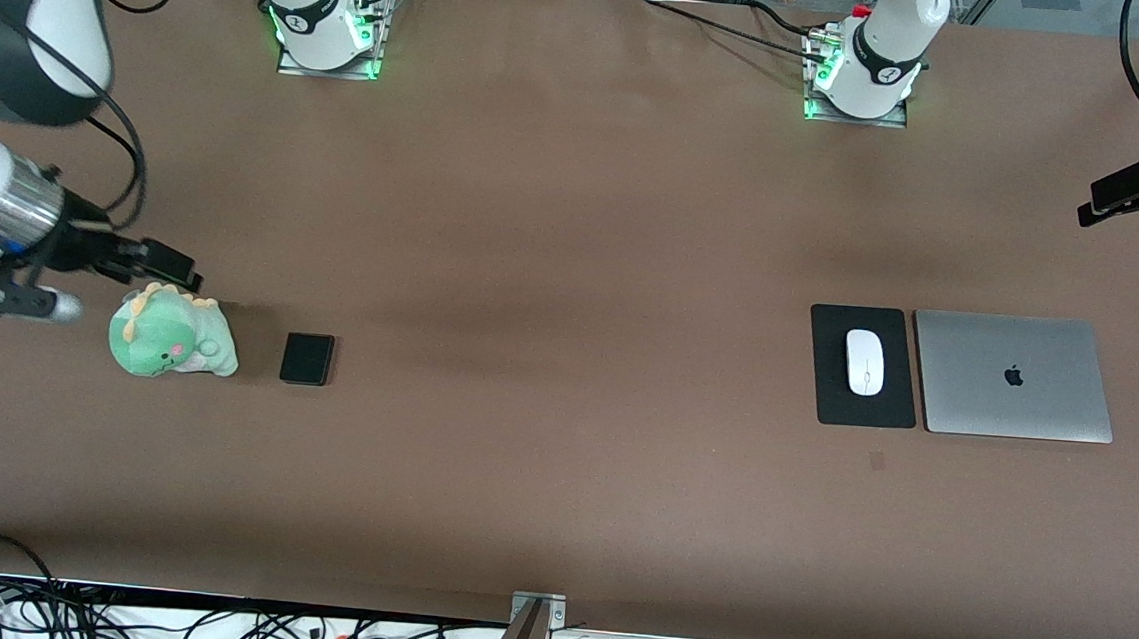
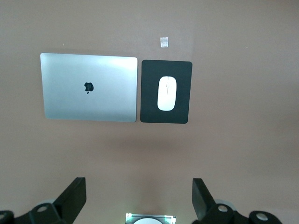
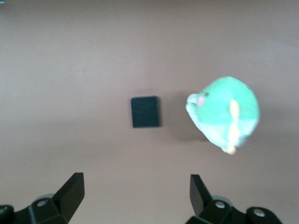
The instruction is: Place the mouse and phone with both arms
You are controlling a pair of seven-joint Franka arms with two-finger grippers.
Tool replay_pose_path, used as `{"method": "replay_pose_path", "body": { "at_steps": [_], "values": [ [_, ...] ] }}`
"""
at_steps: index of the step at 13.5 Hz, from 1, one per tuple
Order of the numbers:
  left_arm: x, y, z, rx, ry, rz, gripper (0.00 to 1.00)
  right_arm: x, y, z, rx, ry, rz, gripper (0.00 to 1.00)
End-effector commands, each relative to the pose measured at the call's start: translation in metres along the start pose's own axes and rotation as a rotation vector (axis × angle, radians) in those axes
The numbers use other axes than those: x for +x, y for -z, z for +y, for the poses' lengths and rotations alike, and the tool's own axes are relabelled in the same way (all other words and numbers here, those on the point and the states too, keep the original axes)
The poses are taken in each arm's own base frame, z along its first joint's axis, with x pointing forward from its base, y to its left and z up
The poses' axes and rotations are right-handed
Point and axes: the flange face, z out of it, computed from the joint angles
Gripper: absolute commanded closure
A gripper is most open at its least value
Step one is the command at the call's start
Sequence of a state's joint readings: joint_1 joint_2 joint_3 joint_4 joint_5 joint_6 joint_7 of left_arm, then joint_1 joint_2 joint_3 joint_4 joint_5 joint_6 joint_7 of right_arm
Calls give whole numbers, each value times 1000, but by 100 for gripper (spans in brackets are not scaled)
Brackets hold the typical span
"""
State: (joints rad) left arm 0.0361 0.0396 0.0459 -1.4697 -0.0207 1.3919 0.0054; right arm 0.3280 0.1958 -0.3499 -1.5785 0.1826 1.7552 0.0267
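Mouse and phone both lie free

Mouse sits on the pad beside the laptop; glossy, likely slippery, best pinched across its sides. Phone lies on the surface by the toy; thin, stiff, take by its edges. Left gripper and right gripper hang wide apart, empty.

I see the mouse on the mouse pad, laptop just beside it toward the left arm's end. Phone lies beside the plush toy toward the left arm's end.
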Motion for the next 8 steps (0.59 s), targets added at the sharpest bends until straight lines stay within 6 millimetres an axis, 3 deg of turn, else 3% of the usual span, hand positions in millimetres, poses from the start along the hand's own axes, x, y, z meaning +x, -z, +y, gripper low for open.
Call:
{"method": "replay_pose_path", "body": {
  "at_steps": [1,4,5,8],
  "values": [
    [14,19,8,-4,2,27,0,-30,50,10,-65,37,32,0],
    [34,14,10,-6,-11,46,0,-40,89,27,-66,14,51,0],
    [50,4,14,-5,-19,86,0,-47,101,33,-65,8,64,0],
    [59,-21,21,-10,-15,78,0,-51,116,35,-111,12,86,0]
  ]
}}
